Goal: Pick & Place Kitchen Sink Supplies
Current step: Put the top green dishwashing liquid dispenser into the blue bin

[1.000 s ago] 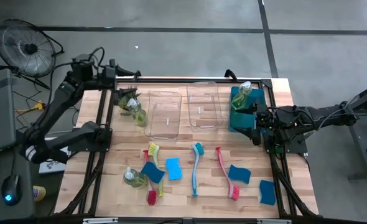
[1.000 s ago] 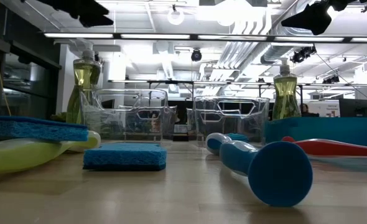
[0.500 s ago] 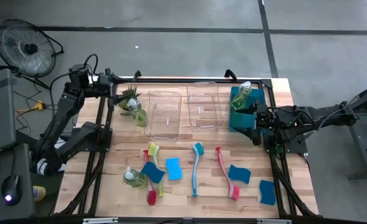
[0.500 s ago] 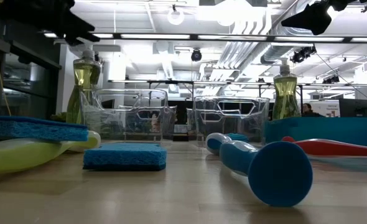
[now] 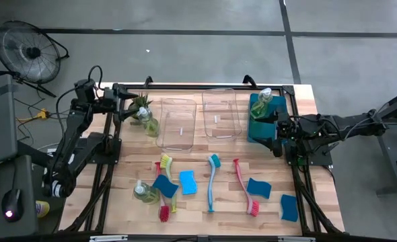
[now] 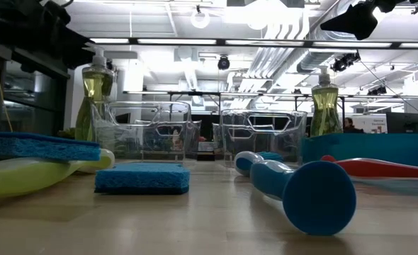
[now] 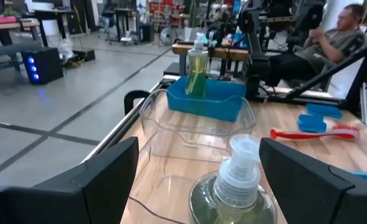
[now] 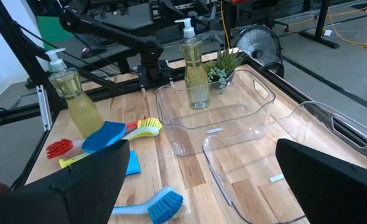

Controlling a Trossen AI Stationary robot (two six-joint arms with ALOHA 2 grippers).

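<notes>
From above I see my left gripper (image 5: 120, 107) at the far-left corner of the table (image 5: 306, 94), fingers spread wide and holding nothing, just left of a soap bottle (image 5: 149, 122) that stands beside the little potted plant (image 5: 140, 102). The left wrist camera adds what the overhead cannot: that bottle's white pump head (image 7: 241, 163) sits right between my two dark fingers (image 7: 102, 171), not touched by either.

My right gripper (image 5: 277, 129) waits at the right edge, beside the teal bin (image 5: 260, 128), also wide open and empty. A second soap bottle (image 5: 264, 101) stands in that bin.

Two clear bins (image 5: 219, 113) lie side by side at the far middle. Nearer me, the overhead shows a third bottle (image 5: 143, 192) standing at the near left, blue sponges (image 5: 188, 181) scattered along the near side, a teal brush (image 5: 212, 181), a red brush (image 5: 244, 187) and a yellow-green brush (image 5: 165, 161).

The table-level view shows two of the bottles (image 6: 95, 99), the bins (image 6: 144, 130), two sponges (image 6: 142, 177) and the brush handles (image 6: 315, 195) up close. The left wrist view alone shows a seated person (image 7: 333, 37) beyond the table.
</notes>
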